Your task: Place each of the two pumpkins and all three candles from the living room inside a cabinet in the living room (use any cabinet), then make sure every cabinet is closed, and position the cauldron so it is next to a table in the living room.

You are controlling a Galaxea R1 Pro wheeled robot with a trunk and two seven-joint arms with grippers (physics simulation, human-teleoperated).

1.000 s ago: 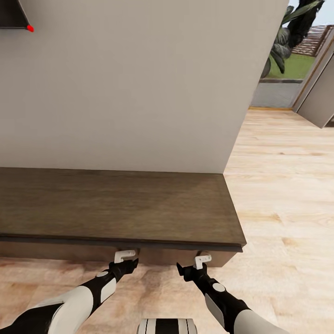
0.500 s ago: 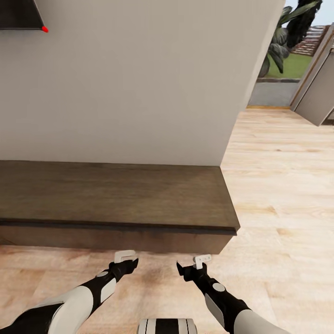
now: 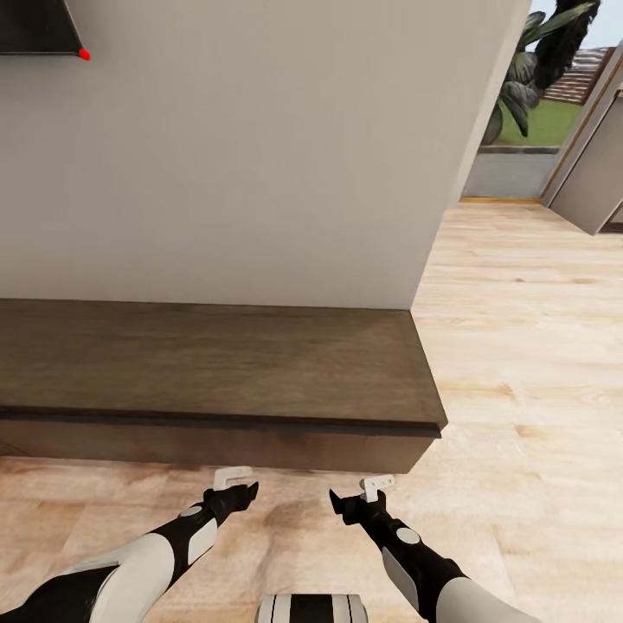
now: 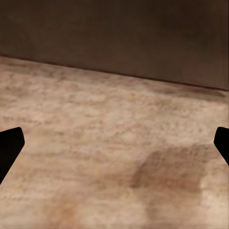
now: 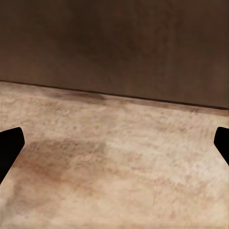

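Note:
The cabinet (image 3: 216,363), long, low and dark brown, stands against the wall with a bare flat top. No door panel on its front stands open. Both arms reach low over the wooden floor just short of that front. My left gripper (image 3: 234,476) is open and holds nothing. My right gripper (image 3: 378,484) is open too, a hand's width to its right. In the left wrist view the dark fingertips (image 4: 9,148) sit far apart, with the cabinet front (image 4: 114,38) beyond; the right wrist view shows the same front (image 5: 114,47). The pumpkins, candles, cauldron and table are out of view.
A plain grey wall (image 3: 260,173) rises behind the cabinet, with a dark screen corner (image 3: 35,26) at the upper left. To the right, light wooden floor (image 3: 519,346) runs to a doorway with plants (image 3: 536,78) outside and an open door (image 3: 597,173).
The whole view pulled back a little from the cabinet a second ago, then held still. Both arms keep the same pose and both grippers stay open.

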